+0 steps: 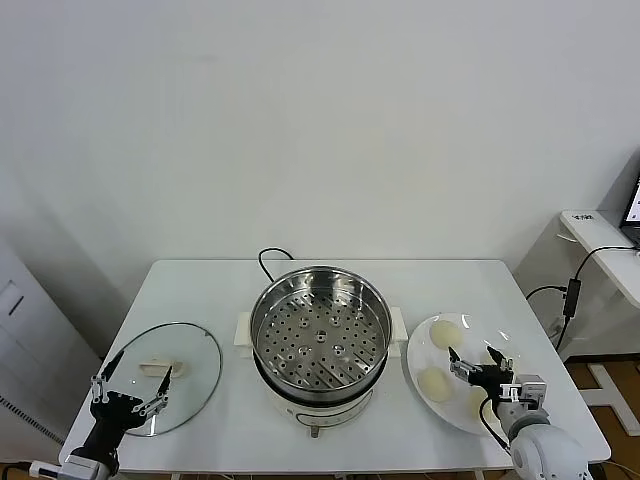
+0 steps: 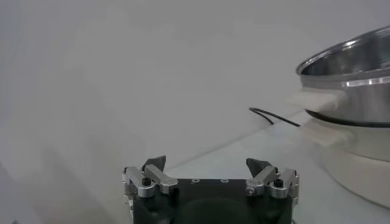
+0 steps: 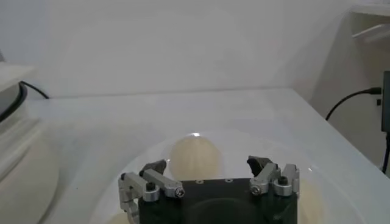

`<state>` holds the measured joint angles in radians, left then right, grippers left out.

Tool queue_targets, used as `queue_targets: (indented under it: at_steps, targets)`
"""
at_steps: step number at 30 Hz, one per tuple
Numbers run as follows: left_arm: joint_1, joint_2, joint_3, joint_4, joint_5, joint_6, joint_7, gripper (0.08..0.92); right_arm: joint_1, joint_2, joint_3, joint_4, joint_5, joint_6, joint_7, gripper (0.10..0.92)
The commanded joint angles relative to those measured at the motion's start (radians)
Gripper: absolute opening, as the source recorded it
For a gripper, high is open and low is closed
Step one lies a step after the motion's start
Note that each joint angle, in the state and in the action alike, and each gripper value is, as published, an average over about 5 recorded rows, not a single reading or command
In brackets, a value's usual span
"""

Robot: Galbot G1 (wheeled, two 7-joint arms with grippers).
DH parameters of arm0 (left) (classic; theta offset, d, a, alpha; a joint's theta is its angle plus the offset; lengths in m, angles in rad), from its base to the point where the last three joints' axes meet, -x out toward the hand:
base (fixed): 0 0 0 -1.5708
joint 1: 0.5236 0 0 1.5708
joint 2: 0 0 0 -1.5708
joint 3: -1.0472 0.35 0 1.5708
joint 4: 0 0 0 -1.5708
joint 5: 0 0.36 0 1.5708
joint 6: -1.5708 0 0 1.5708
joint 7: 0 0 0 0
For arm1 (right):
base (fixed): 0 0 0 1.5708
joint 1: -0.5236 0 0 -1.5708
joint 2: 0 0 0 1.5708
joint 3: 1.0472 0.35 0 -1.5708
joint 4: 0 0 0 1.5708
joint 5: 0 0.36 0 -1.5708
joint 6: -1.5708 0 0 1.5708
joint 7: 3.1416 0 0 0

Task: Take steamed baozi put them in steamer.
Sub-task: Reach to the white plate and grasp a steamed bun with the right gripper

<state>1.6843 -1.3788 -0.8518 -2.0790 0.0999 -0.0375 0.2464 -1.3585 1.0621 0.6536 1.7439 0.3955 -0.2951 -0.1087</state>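
Note:
The steamer (image 1: 318, 340), a shiny steel pot with a perforated tray and white handles, stands open and empty at the table's middle. Pale baozi lie on a white plate (image 1: 418, 352) to its right: one at the far side (image 1: 445, 330), one nearer the steamer (image 1: 434, 383), and two (image 1: 478, 402) partly hidden under my right gripper. My right gripper (image 1: 474, 356) hovers open and empty over the plate. In the right wrist view the gripper (image 3: 207, 163) has a baozi (image 3: 195, 152) just ahead of its open fingers. My left gripper (image 1: 140, 375) is open and empty at the front left.
A round glass lid (image 1: 190, 350) lies on the table left of the steamer, under my left gripper. The steamer's black cord (image 1: 268, 258) runs to the back. In the left wrist view my open left gripper (image 2: 207, 167) faces the back wall, with the steamer (image 2: 353, 73) at the right edge. A side table (image 1: 610, 250) with cables stands at the right.

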Motion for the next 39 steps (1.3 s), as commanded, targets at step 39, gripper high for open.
queue_targets:
  at_steps: [39]
  targets:
    - [0.009, -0.022, -0.039, -0.024, 0.008, 0.003, -0.009, 0.823, 1.302, -0.21, -1.263, -0.785, -0.685, 0.387, -1.036, 0.823]
